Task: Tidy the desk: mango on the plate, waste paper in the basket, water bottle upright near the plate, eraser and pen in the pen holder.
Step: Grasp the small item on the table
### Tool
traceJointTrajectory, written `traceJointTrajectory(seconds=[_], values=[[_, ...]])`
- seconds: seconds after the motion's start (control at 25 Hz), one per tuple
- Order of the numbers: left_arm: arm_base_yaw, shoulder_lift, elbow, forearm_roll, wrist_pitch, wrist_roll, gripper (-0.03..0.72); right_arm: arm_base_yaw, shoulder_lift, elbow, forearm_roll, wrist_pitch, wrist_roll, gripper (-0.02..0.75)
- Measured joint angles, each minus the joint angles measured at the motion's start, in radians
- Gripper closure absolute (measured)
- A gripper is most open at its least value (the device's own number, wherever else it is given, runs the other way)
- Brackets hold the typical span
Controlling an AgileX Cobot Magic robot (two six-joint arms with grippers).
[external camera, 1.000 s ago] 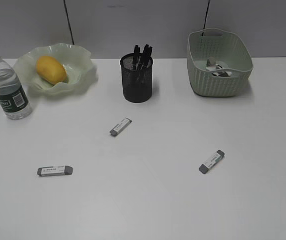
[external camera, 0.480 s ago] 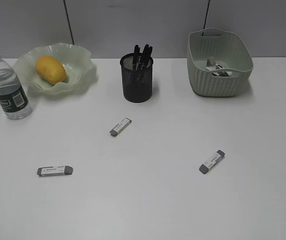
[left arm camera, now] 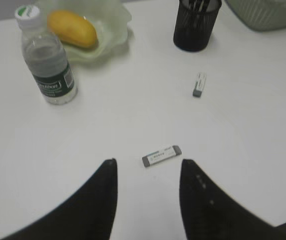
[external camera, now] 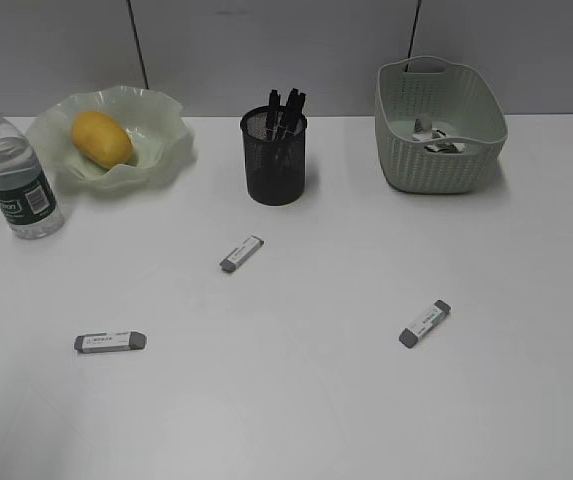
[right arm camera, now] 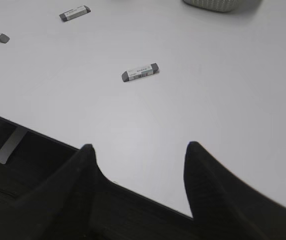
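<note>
Erasers, three, flat on desk (external camera: 526,400) — left (external camera: 111,342), middle (external camera: 241,253), right (external camera: 424,323); outside pen holder (external camera: 274,160). Left gripper (left arm camera: 147,172), right gripper (right arm camera: 139,150) — jaws apart, empty. Risk: thin, low erasers skidding aside under closing jaws

Neither arm shows in the exterior view — only the wrist views catch the grippers. Left gripper (left arm camera: 147,167) hangs above the desk (left arm camera: 242,125) with both dark fingers (left arm camera: 100,200) spread apart, nothing between them. Right gripper (right arm camera: 139,150) hovers over the desk's edge — jaws spread wide, empty, touching nothing.
</note>
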Motion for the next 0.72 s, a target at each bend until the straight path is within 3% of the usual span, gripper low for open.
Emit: traceJointTrajectory(seconds=[0.28,0.48,0.72], values=[[0.000,0.442,-0.131,-0.068,-0.008,0.180,0.361,0.000,0.000,0.000,-0.001,0.000,0.001,0.288],[-0.007,0.667,-0.233,-0.093,-0.014,0.310,0.269,0.000,0.000,0.000,-0.007,0.000,0.007,0.288],[-0.144,0.918,-0.304,0.006,-0.019,0.429,0.231,0.000,0.000,0.000,-0.013,0.000,0.017,0.288]])
